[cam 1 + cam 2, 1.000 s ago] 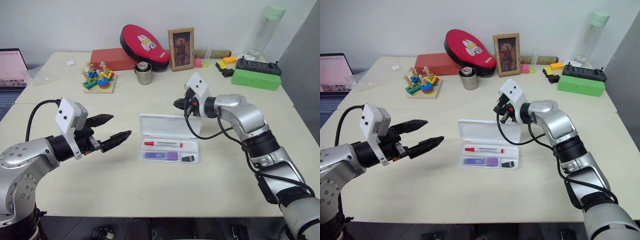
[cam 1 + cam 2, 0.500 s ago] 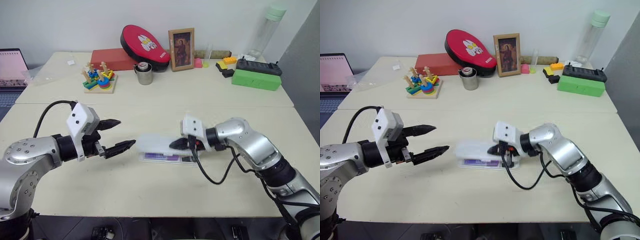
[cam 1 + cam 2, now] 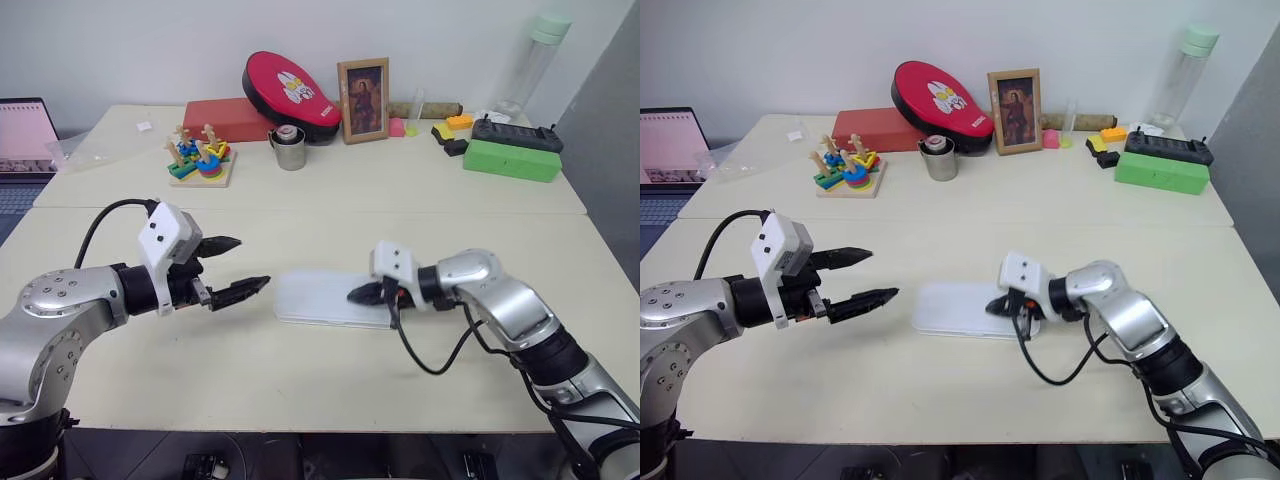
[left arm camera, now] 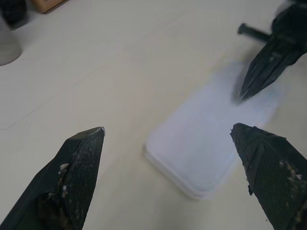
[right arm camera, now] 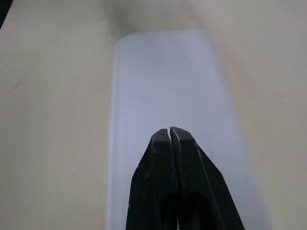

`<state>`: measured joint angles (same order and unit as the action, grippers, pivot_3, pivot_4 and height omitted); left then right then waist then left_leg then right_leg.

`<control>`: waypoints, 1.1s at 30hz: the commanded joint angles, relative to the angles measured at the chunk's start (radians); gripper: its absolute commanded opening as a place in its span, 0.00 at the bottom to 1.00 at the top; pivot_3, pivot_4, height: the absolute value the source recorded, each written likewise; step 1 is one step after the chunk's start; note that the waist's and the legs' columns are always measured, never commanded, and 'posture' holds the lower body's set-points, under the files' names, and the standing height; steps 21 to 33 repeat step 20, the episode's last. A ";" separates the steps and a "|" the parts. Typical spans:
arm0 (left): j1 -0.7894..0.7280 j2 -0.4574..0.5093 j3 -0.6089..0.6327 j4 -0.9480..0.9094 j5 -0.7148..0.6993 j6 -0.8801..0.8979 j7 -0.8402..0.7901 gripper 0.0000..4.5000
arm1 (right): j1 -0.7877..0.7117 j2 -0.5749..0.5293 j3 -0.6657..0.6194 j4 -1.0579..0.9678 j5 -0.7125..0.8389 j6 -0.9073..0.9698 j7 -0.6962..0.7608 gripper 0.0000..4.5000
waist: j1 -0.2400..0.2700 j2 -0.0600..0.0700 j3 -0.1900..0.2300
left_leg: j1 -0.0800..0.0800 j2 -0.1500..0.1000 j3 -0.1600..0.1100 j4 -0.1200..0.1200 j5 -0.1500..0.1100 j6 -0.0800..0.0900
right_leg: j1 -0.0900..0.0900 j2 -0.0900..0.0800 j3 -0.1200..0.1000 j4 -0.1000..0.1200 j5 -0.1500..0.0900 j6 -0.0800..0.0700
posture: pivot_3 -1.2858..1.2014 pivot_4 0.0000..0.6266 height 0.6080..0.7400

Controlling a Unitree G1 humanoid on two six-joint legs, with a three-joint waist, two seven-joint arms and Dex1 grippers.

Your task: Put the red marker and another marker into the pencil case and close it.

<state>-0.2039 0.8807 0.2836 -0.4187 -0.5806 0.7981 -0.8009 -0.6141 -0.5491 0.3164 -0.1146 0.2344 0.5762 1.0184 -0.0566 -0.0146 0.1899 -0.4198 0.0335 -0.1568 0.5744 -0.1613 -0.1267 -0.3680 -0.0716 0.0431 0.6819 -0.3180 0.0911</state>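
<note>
The white pencil case (image 3: 325, 297) lies flat on the table with its lid down. The red marker and the other marker are hidden inside it. My right gripper (image 3: 358, 295) is shut, its tip resting on the right end of the lid (image 5: 168, 96). My left gripper (image 3: 238, 266) hangs open just left of the case, nothing between its fingers (image 4: 76, 167). In the left wrist view the case (image 4: 211, 148) lies ahead between the open fingers, with the right gripper (image 4: 259, 72) at its far end.
At the back of the table stand a red padded pouch (image 3: 288, 88), a red box (image 3: 225, 117), a framed picture (image 3: 362, 98), a metal cup (image 3: 289, 146), a stacking toy (image 3: 198, 158), a green box (image 3: 512, 159) and a bottle (image 3: 535, 60). A laptop (image 3: 22, 135) sits far left.
The case's lid has come down from upright to flat under my right gripper, which moved down and toward me. My left gripper came down a little.
</note>
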 commanded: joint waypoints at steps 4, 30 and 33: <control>-0.090 -0.068 0.003 0.202 0.117 -0.074 0.154 1.00 | -0.039 -0.028 -0.240 0.110 0.092 0.031 -0.054 0.39 | 0.000 0.000 0.000 | -0.001 0.000 0.000 0.000 0.000 0.000 | -0.001 0.000 0.000 0.000 0.000 0.000 | 0.52 0.24 1.00; -0.113 -0.056 0.041 0.370 0.200 -0.151 0.187 1.00 | -0.011 -0.060 -0.311 0.180 0.079 0.007 -0.069 0.99 | -0.002 0.000 0.000 | -0.002 0.000 0.001 -0.001 0.000 0.000 | -0.002 0.000 0.000 0.000 0.000 0.000 | 0.52 0.24 1.00; -0.113 -0.056 0.041 0.370 0.200 -0.151 0.187 1.00 | -0.011 -0.060 -0.311 0.180 0.079 0.007 -0.069 0.99 | -0.002 0.000 0.000 | -0.002 0.000 0.001 -0.001 0.000 0.000 | -0.002 0.000 0.000 0.000 0.000 0.000 | 0.52 0.24 1.00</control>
